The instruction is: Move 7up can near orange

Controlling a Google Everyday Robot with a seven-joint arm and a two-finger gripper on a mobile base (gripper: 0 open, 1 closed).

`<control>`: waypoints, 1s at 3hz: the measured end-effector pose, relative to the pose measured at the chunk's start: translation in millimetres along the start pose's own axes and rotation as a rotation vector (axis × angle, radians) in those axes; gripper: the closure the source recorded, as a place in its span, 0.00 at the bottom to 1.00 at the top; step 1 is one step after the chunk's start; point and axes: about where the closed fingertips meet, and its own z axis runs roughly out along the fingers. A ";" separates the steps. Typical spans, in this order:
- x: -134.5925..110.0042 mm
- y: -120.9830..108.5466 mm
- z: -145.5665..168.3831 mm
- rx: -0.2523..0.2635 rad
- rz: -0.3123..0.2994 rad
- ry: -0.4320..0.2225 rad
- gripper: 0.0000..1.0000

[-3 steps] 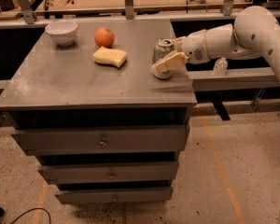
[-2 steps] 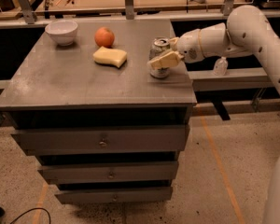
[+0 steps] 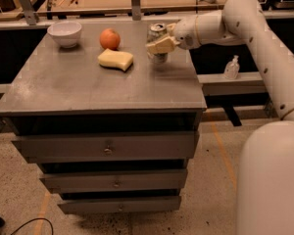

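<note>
The 7up can (image 3: 157,32) stands upright, silver top showing, held just above or on the grey cabinet top (image 3: 83,84) near its right back part. My gripper (image 3: 160,44) comes in from the right and is shut on the can, one pale finger (image 3: 161,45) across its front. The orange (image 3: 110,38) sits to the left of the can, about one can-height away, at the back of the top.
A pale yellow sponge (image 3: 115,59) lies just in front of the orange. A white bowl (image 3: 64,33) stands at the back left. A clear plastic bottle (image 3: 231,67) stands on a lower shelf to the right. Drawers (image 3: 108,147) face front below.
The gripper has carried the can to the left and towards the back of the top, closer to the orange. The view has not shifted.
</note>
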 end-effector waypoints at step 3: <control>-44.0 -59.3 68.6 0.251 0.037 -0.063 1.00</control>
